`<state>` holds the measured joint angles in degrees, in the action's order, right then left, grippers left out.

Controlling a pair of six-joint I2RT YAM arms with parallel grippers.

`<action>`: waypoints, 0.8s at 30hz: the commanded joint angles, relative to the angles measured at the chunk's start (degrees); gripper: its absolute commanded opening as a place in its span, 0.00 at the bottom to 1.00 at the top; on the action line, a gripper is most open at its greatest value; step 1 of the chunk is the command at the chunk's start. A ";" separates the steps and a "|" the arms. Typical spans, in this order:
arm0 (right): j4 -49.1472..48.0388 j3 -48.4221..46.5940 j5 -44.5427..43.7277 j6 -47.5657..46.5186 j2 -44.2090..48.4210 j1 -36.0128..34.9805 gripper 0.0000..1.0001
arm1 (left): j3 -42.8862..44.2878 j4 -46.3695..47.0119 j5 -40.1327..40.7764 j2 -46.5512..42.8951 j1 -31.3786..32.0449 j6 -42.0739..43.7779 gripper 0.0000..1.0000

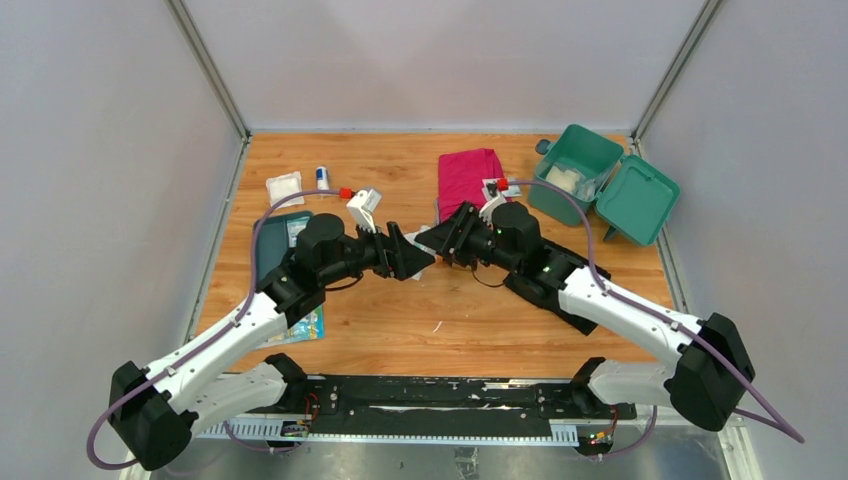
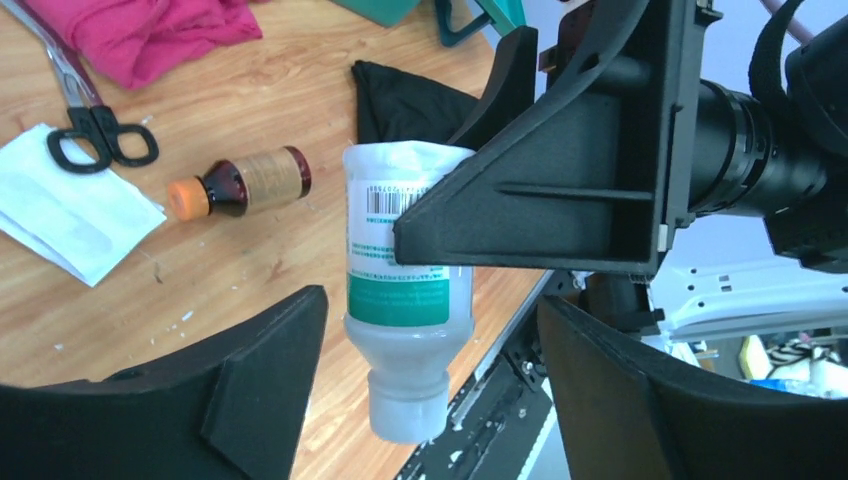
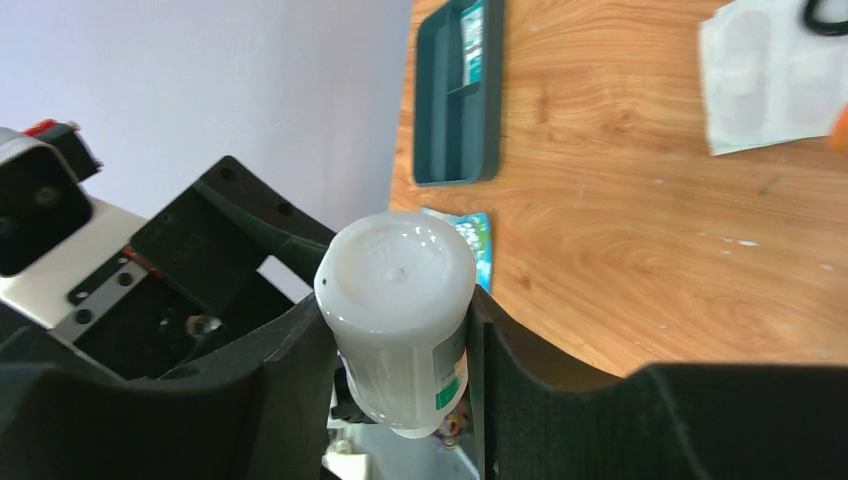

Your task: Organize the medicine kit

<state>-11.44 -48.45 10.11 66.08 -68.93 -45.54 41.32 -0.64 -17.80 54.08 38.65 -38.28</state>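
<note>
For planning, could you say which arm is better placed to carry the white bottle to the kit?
Right, likely: the right gripper clasps the white bottle, the left gripper stands open, and the medicine kit lies far right.

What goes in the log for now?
left tool: open around white bottle | right tool: shut on white bottle | medicine kit: lid open

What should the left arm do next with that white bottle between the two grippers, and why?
Probably draw the left gripper straight back. Its jaws stand open, clear of the white bottle, while the right gripper is clamped on it, so the right arm could then carry it to the open medicine kit.
</note>
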 commanded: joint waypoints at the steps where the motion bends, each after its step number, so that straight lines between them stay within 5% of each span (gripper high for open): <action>1: 7.37 -3.96 -8.33 -6.08 4.32 -0.34 0.33 | 0.55 1.15 -0.36 -1.66 0.39 0.97 0.88; 4: 14.62 -5.88 -14.65 -12.73 7.76 1.81 0.30 | 2.45 -3.85 1.49 -2.34 0.38 3.01 1.00; 10: 26.83 -10.76 -19.73 -24.51 10.17 13.36 0.26 | 7.96 -20.51 13.54 -4.34 0.37 9.71 1.00; 16: 32.00 -18.88 -16.04 -31.76 2.13 32.32 0.23 | 9.98 -31.48 22.88 -4.70 0.37 12.94 1.00; 24: 30.35 -31.20 -13.74 -31.48 -16.64 44.85 0.22 | 6.24 -34.16 28.90 -8.90 0.37 13.14 1.00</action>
<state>19.11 -74.22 -5.43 35.75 -78.98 -4.64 49.60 -31.57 5.63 47.68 38.76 -26.11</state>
